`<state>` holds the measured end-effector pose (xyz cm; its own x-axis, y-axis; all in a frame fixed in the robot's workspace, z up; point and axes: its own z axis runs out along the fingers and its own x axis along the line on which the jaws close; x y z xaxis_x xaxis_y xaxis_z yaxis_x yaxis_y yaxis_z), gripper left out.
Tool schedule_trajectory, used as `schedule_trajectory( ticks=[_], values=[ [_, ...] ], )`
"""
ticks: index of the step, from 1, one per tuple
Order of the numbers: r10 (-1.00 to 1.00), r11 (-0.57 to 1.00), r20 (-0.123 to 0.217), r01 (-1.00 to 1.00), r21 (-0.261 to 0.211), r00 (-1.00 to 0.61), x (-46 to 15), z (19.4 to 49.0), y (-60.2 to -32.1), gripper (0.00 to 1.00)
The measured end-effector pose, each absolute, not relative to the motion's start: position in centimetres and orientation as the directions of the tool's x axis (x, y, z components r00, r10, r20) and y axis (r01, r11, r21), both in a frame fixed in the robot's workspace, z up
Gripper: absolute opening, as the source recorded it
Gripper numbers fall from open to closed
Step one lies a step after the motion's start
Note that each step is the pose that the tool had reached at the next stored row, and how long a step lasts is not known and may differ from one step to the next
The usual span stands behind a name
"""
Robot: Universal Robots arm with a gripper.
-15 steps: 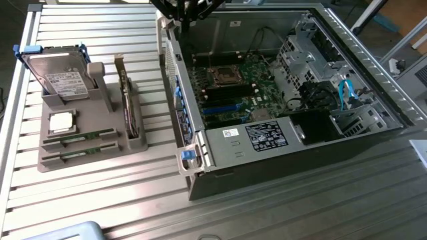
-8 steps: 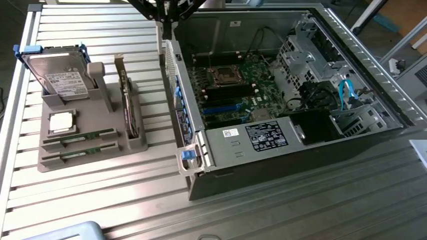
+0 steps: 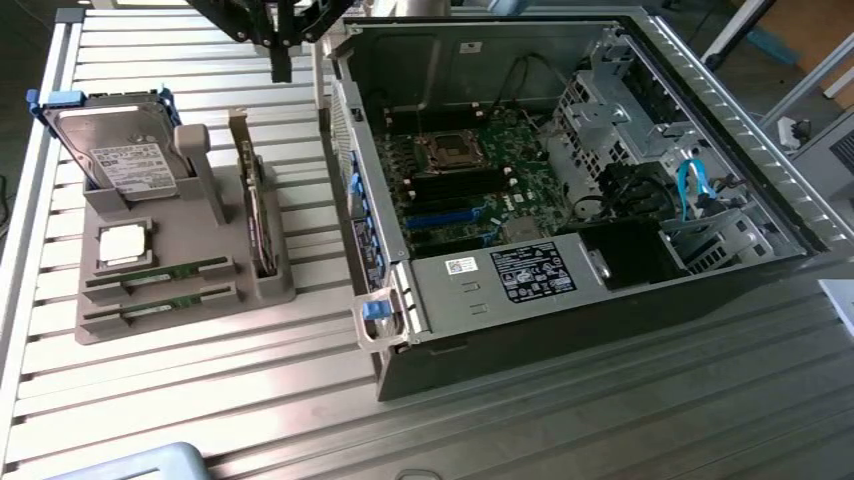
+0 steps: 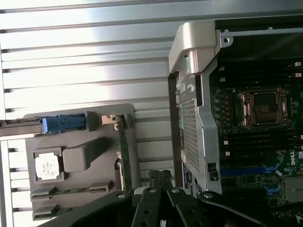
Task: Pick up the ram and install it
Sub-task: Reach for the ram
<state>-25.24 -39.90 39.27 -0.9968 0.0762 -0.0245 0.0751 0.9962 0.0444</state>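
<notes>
Two ram sticks lie edge-up in the front slots of a grey holder (image 3: 274, 290): one ram stick (image 3: 160, 275) behind, the other ram stick (image 3: 158, 312) in front. In the wrist view they appear as thin green strips, one ram stick (image 4: 71, 190) and the other (image 4: 47, 209). My gripper (image 3: 283, 68) hangs high above the table between the holder and the open computer case (image 3: 400, 360), well away from both sticks. Its black fingers (image 4: 159, 182) look pressed together with nothing between them. Black memory slots (image 3: 461, 185) run across the motherboard below the processor socket (image 3: 447, 150).
The holder also carries a hard drive (image 3: 127, 150) with blue rails, a square silver processor (image 3: 123, 243) and a tall upright expansion card (image 3: 254, 200). The case wall (image 3: 350, 170) rises beside the holder. A slatted metal table (image 3: 200, 400) lies all around.
</notes>
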Motion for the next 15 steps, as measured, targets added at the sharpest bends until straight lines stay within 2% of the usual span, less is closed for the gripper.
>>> schedule_trajectory(
  ticks=[15],
  values=[
    [0.076,0.996,-0.024,0.075,0.044,-0.997,-33.4,39.3,-39.9,0.10]
  ],
)
